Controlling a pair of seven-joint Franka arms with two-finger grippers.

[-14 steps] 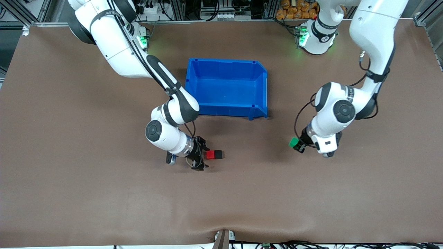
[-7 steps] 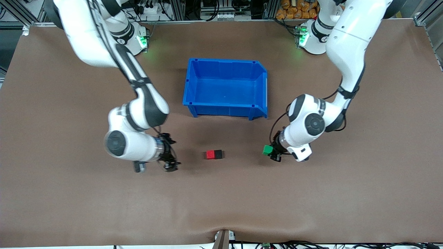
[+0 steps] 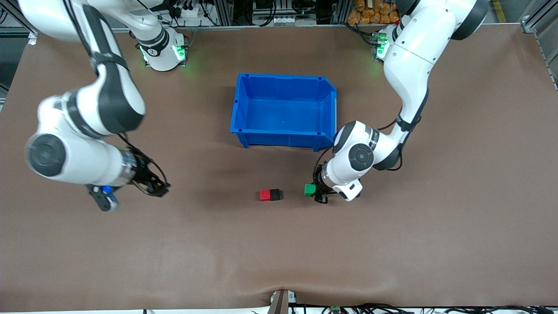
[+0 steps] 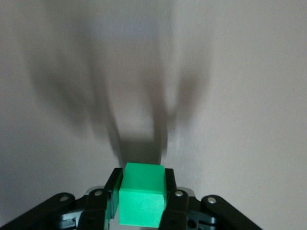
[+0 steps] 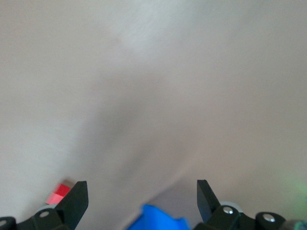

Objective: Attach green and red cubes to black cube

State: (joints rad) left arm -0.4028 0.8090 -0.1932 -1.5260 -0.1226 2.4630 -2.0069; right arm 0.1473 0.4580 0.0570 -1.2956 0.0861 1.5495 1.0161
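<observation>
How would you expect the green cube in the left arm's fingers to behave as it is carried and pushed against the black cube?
The green cube probably stays rigid: its edges look straight between the left gripper's fingers. It seems light, held by two faces alone. Flat-sided, it should slide, not roll, toward the black cube beside the red cube.

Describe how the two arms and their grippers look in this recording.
Both arms are glossy white with black joint bands and round dark grey joint caps. Thin black cables run along each. Green lights glow at both bases. The left gripper and the right gripper are black; their fingers are flat black pads, with silver screws in the gripper body.
</observation>
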